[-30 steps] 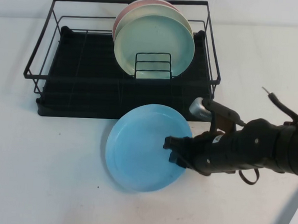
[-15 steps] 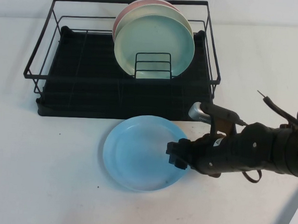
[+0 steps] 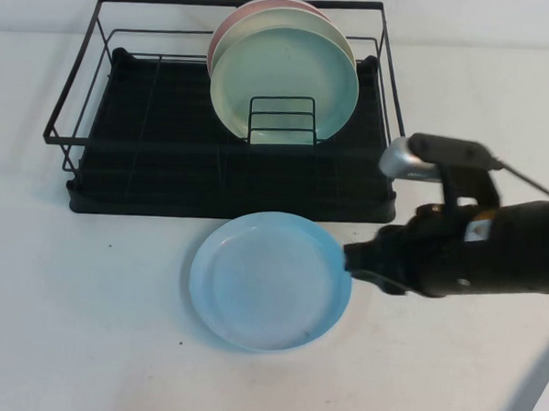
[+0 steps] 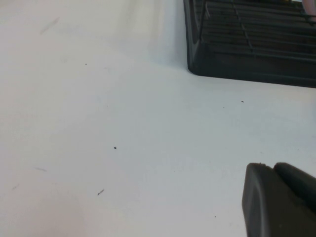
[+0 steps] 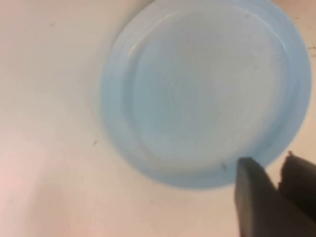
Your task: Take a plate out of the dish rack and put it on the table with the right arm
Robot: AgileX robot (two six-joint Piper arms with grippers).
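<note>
The left gripper (image 4: 279, 200) hovers over bare table (image 3: 84, 324) near the rack's (image 3: 221, 180) left front corner; it is shut on nothing. The plate (image 3: 270, 281) lies flat, just in front of the rack's front edge, right of centre. The right gripper (image 3: 359, 263), at the plate's right rim, grasps nothing; fingers (image 5: 256, 197) nearly closed. Open table lies toward the front edge.

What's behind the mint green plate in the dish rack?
A pink plate stands behind the mint-green plate in the dish rack; only its rim shows. Right gripper sits beside the blue plate; left gripper is over the table.
</note>
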